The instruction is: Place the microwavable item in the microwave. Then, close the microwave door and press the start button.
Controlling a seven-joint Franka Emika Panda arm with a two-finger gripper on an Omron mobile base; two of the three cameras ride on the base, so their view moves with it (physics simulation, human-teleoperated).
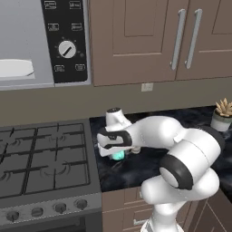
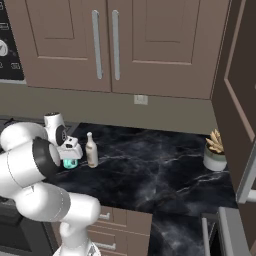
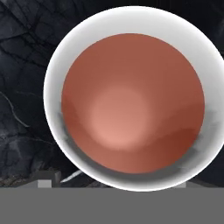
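Observation:
The microwavable item, a small teal mug [image 1: 119,156] [image 2: 70,163], stands on the black marble counter [image 2: 160,170] just right of the stove. From the hand view I look straight down into the mug [image 3: 131,100], with its pale rim and brown liquid. My gripper [image 1: 117,152] [image 2: 70,157] [image 3: 117,181] is lowered over the mug, open, with a fingertip [image 3: 48,179] low on either side of the rim. The microwave [image 1: 27,45] hangs up left with its pale inside and white plate [image 1: 13,68] showing; its black control panel [image 1: 67,41] [image 2: 7,50] carries a white dial. The microwave door is out of view.
A slim beige-and-brown bottle [image 2: 91,150] stands close to the right of the mug. The gas stove [image 1: 41,158] lies to the left. A potted plant [image 1: 223,115] [image 2: 215,150] sits at the counter's far right. Brown cabinets [image 2: 105,45] hang above.

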